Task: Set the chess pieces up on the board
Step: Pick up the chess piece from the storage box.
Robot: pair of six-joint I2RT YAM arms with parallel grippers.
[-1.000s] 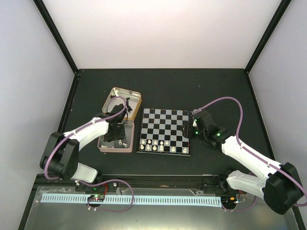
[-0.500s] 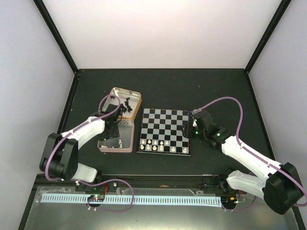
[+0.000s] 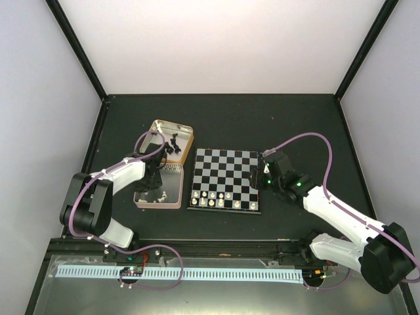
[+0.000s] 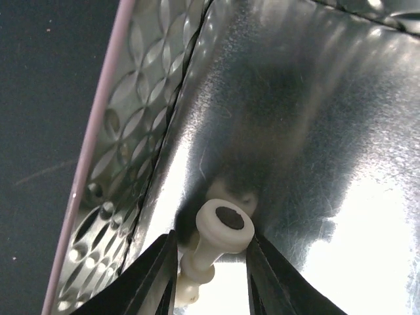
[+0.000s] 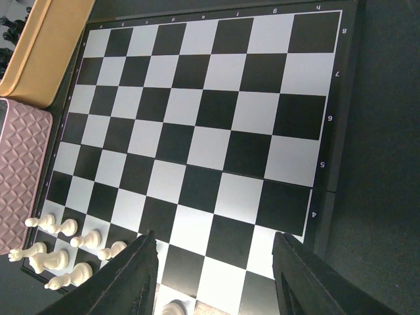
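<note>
The board (image 3: 226, 164) lies mid-table, with several cream-white chess pieces (image 3: 213, 197) on its near rows. They also show in the right wrist view (image 5: 59, 259). Black pieces (image 3: 174, 143) lie in the gold tin (image 3: 187, 131). My left gripper (image 3: 152, 178) is down inside the pink tin (image 3: 172, 193). In the left wrist view its jaws (image 4: 213, 246) are closed around a tilted cream-white piece (image 4: 220, 230), whose felt base faces the camera. My right gripper (image 3: 259, 178) is open and empty above the board's near right squares (image 5: 213, 239).
The gold tin and the pink tin stand one behind the other just left of the board. The pink tin's patterned wall (image 4: 98, 164) runs close to my left fingers. Black frame rails edge the dark table.
My left gripper has moved slightly left. The right arm has not moved.
</note>
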